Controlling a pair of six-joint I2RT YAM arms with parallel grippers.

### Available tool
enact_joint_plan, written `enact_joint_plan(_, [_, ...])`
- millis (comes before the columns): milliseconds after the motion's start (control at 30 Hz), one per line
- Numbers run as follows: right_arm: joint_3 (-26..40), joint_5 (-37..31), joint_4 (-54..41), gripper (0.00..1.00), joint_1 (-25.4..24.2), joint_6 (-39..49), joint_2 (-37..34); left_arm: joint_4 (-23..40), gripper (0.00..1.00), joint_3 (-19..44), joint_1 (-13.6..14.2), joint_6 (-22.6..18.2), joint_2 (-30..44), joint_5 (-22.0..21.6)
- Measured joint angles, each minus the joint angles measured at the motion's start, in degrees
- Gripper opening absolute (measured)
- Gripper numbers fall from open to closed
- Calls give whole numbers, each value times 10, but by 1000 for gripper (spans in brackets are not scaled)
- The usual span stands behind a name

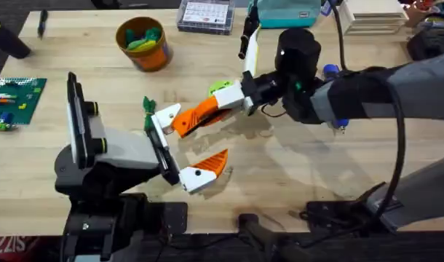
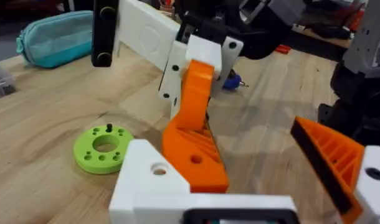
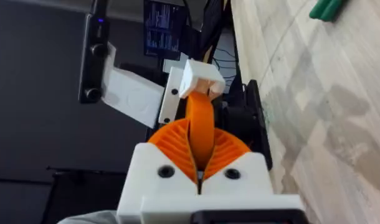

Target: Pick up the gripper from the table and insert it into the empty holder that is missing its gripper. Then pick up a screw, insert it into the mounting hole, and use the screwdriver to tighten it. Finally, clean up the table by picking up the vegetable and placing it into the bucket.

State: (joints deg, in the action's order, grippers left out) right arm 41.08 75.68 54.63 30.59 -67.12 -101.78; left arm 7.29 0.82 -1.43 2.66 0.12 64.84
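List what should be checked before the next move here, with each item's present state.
1. Right gripper jaws shut on the fingertip: ok.
2. Fingertip meets the left gripper's empty holder: ok.
3. Fingertip fully seated, holes lined up: cannot tell.
4. Left jaws open: ok.
5. Vegetable in the bucket: not ok, it lies on the table.
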Motion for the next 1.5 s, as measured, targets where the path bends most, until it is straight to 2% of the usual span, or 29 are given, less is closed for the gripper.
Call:
enact_joint_plan(433, [0, -68, 3, 5, 20, -66, 0, 2, 986, 0, 0, 10, 1, 10])
enact_joint_plan(1067, [0, -133, 7, 5, 49, -79, 0, -2, 986, 0, -7, 19, 4, -14])
enact_joint_plan(1500, [0, -138, 15, 8, 52, -79, 0, -2, 986, 0, -8, 22, 3, -16])
